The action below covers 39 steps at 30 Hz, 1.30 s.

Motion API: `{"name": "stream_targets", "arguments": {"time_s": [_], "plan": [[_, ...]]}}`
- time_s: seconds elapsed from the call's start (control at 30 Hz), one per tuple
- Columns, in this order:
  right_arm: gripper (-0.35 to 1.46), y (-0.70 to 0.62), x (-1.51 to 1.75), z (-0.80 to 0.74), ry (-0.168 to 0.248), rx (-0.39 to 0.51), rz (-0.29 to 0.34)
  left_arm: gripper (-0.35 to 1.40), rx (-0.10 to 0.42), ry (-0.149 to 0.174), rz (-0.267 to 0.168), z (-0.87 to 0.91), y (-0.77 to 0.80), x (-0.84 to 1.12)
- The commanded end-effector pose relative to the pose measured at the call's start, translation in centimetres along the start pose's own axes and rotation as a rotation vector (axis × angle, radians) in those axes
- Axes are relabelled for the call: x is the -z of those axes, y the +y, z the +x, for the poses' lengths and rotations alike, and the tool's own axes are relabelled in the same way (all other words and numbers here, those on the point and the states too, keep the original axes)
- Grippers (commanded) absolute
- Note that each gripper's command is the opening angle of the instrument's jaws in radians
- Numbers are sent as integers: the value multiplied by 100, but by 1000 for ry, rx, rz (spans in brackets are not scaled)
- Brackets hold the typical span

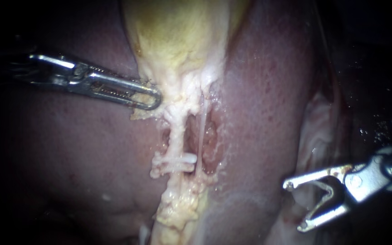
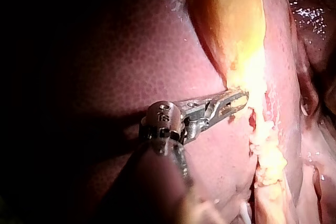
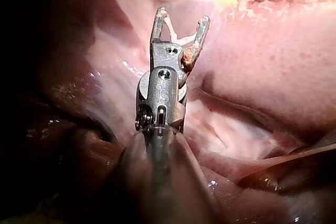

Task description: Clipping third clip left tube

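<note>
The pale gallbladder (image 1: 178, 36) narrows downward into two tubes. The thicker left tube (image 1: 176, 131) carries a white clip (image 1: 184, 159) across it, and a second clip (image 1: 171, 169) lies just below. The thin right tube (image 1: 202, 129) runs beside it, bare. My left instrument (image 1: 153, 97) has its jaws shut on the tissue at the gallbladder's lower left edge, which also shows in the left wrist view (image 2: 239, 100). My right instrument (image 1: 296, 205) hangs lower right, well away from the tubes. Its jaws stand wide apart and hold a white clip (image 3: 176, 38) between them (image 3: 182, 17).
Dark red liver (image 1: 69, 159) lies on both sides of the tubes (image 1: 268, 90). A pale fold of tissue (image 1: 318, 136) rises just above my right instrument. Yellowish fatty tissue (image 1: 178, 208) runs on below the clips.
</note>
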Motion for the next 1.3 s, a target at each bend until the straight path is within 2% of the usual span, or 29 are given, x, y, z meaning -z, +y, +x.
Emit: {"name": "stream_targets", "arguments": {"time_s": [0.03, 0.2, 0.43, 0.53, 0.67, 0.77, 0.87, 0.9, 0.97, 1.03, 1.17, 1.27, 1.3], "plan": [[50, 0, 0, 1, 0, 0, 0, -35, 0, 0, -2, 1, 2, 3], [50, 1, 0, 1, 0, -1, -1, -35, 9, -11, -16, 12, 15, 28], [50, 3, -2, 2, 0, -2, -2, -35, 28, 48, -29, 35, 41, 91], [50, 3, -2, 3, 3, -2, -3, -35, 35, 61, -29, 43, 45, 107], [50, 4, -3, 5, 18, -3, -7, -35, 37, 63, -31, 44, 46, 112], [50, 7, -6, 10, 48, -16, -17, -35, 37, 64, -29, 43, 47, 110], [50, 17, -14, 22, 84, -94, -32, -35, 37, 65, -28, 43, 49, 109], [50, 25, -19, 28, 97, -146, -38, -35, 37, 65, -28, 43, 50, 109], [50, 36, -27, 38, 104, -200, -44, -35, 38, 66, -27, 42, 51, 108], [50, 50, -36, 49, 113, -321, -51, -35, 38, 66, -26, 42, 53, 107], [50, 73, -53, 65, 134, -451, -63, -35, 37, 67, -24, 41, 54, 105], [50, 85, -65, 73, 203, -518, -74, -35, 38, 70, -21, 40, 55, 104], [50, 90, -70, 75, 238, -541, -77, -35, 38, 70, -21, 40, 55, 104]]}}
